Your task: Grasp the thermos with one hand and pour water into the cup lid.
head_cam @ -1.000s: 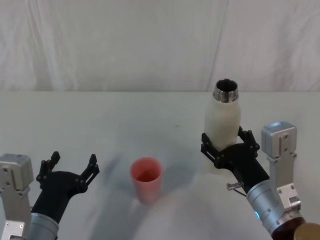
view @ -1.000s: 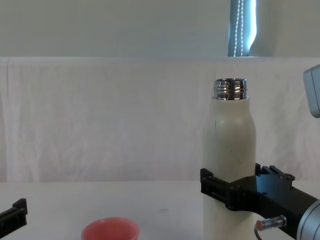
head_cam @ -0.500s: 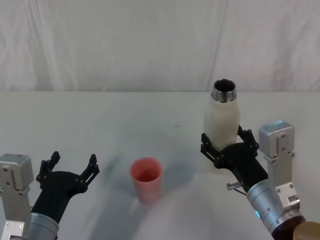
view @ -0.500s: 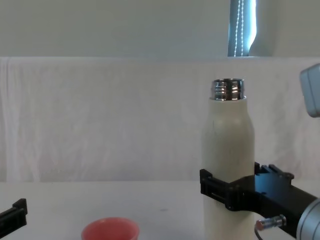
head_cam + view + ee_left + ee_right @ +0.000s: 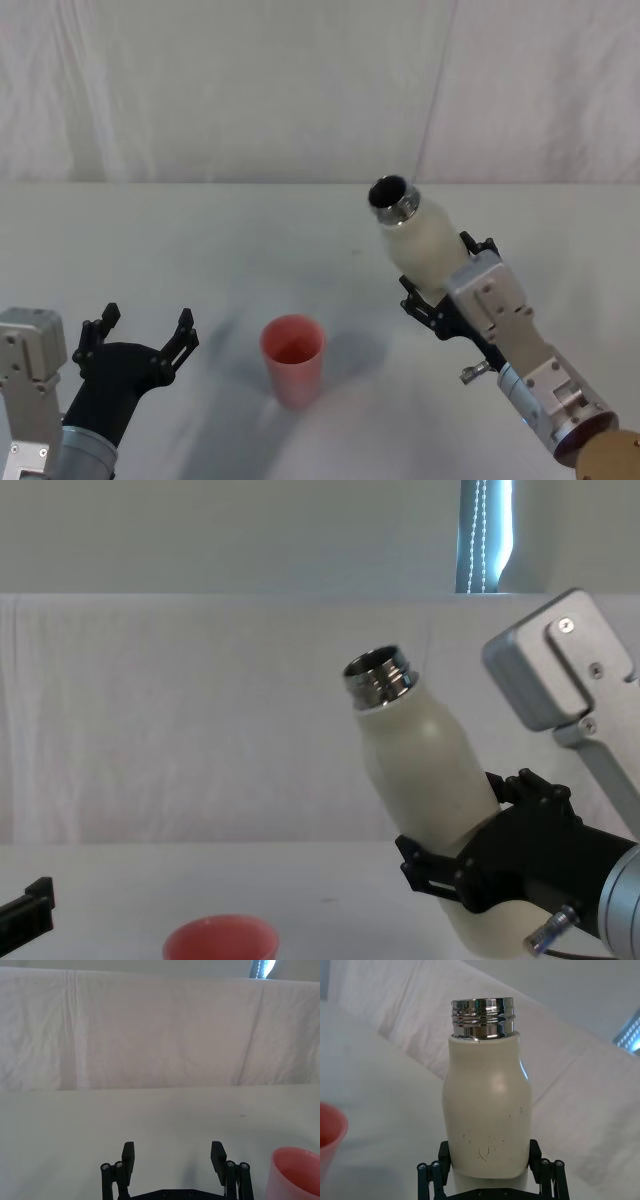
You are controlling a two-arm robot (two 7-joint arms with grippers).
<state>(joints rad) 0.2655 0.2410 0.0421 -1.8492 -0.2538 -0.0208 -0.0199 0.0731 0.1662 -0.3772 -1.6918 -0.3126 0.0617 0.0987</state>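
Thermos (image 5: 420, 240): lifted off the white table (image 5: 200, 240) and leaning over, chrome neck pointing toward ten o'clock in the head view, mouth open and uncapped.
Right gripper (image 5: 440, 300): black fingers clamped around the lower body of the thermos; in the right wrist view a jaw sits on each side of the cream wall.
Cup lid (image 5: 293, 358): upright on the table at about eight o'clock from the thermos mouth, well apart from it; looks empty as far as I can tell.
Left gripper (image 5: 140, 335): parked at nine o'clock of the cup lid, fingers spread wide, holding nothing.
Step in hand: I'd say the tilt has begun but the mouth is not over the cup lid.
Doing it well: carry the neck across until it hangs above the pink rim, then tip slowly; tilting further from here would likely spill on the table.
Risk: the light cup lid could topple if the neck knocks it.
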